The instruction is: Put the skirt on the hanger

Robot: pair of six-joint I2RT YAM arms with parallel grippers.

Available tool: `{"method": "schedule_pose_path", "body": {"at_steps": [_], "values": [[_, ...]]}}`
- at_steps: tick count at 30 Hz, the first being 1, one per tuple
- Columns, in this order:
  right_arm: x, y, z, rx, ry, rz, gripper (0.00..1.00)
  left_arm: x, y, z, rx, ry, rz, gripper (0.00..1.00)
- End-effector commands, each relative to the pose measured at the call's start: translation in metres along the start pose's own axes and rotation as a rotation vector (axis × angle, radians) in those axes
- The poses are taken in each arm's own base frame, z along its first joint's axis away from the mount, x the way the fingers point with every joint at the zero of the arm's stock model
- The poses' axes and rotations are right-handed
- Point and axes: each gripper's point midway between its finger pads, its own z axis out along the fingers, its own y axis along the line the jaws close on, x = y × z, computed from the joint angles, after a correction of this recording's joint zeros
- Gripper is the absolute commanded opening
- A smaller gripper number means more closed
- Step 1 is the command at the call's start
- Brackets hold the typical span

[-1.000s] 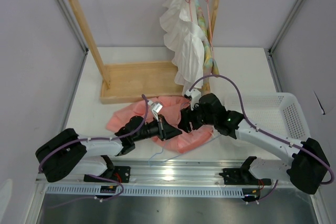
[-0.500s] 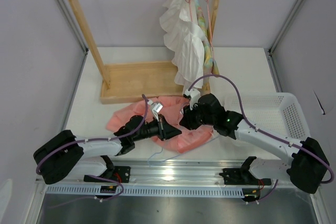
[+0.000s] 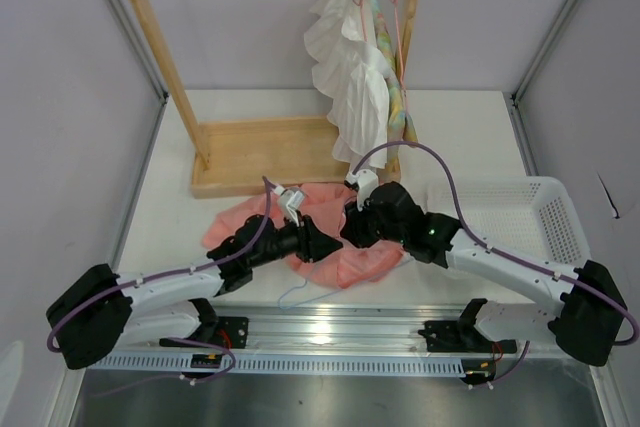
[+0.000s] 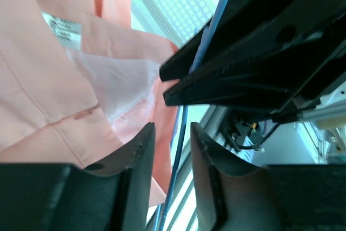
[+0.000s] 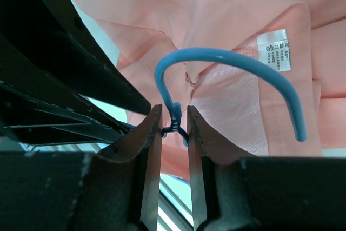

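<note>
My right claw (image 5: 174, 109) is clamped on the hanger (image 5: 227, 55) at its twisted neck, hook arching over the skirt (image 5: 216, 4); my left claw (image 4: 172, 127), jaws apart, straddles the hanger's wire.

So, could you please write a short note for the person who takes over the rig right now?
Right hand: shut on the twisted neck of the blue hanger, with the hook over the skirt.
Left hand: open; a wire of the hanger runs between its fingers, not clamped.
Skirt: crumpled on the table in front of the wooden rack, with its label showing.
Done: hanger gripped and held at the skirt.
Left: work the hanger into the waistband so the skirt hangs on it.
</note>
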Motion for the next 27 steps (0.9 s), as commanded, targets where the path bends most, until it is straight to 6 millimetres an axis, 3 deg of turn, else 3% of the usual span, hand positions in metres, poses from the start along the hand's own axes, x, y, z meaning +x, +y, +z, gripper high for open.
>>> {"method": "schedule_pose_path", "body": {"at_steps": [1, 2, 4, 5, 8, 9, 10, 12, 13, 22, 27], "values": [[-0.019, -0.005, -0.01, 0.074, -0.053, -0.027, 0.0, -0.029, -0.004, -0.002, -0.047, -0.072, 0.056, 0.42], [-0.02, -0.007, -0.01, 0.085, -0.059, -0.025, 0.0, -0.041, -0.012, -0.004, -0.039, -0.096, 0.08, 0.44], [-0.018, -0.008, -0.012, 0.094, -0.062, -0.024, 0.0, -0.037, -0.006, -0.007, -0.078, -0.071, 0.092, 0.48], [-0.019, -0.01, -0.013, 0.104, -0.063, -0.024, 0.0, -0.046, -0.011, -0.009, -0.077, -0.087, 0.108, 0.49], [-0.02, -0.01, -0.018, 0.107, -0.068, -0.027, 0.0, -0.052, -0.003, -0.02, -0.155, -0.103, 0.107, 0.54], [-0.02, -0.011, -0.019, 0.11, -0.069, -0.027, 0.0, -0.062, 0.005, -0.023, -0.218, -0.14, 0.104, 0.55], [-0.02, -0.011, -0.021, 0.109, -0.071, -0.027, 0.0, -0.054, 0.017, -0.028, -0.281, -0.104, 0.099, 0.55], [-0.02, -0.01, -0.023, 0.106, -0.076, -0.028, 0.0, -0.065, 0.021, -0.031, -0.344, -0.114, 0.115, 0.56], [-0.02, -0.009, -0.024, 0.103, -0.077, -0.028, 0.0, -0.055, 0.03, -0.033, -0.387, -0.063, 0.119, 0.56], [-0.02, -0.009, -0.027, 0.106, -0.086, -0.031, 0.0, -0.058, 0.042, -0.003, -0.508, 0.113, 0.266, 0.57], [-0.019, -0.009, -0.027, 0.108, -0.083, -0.036, 0.0, -0.043, 0.051, 0.01, -0.537, 0.219, 0.333, 0.58]]}}
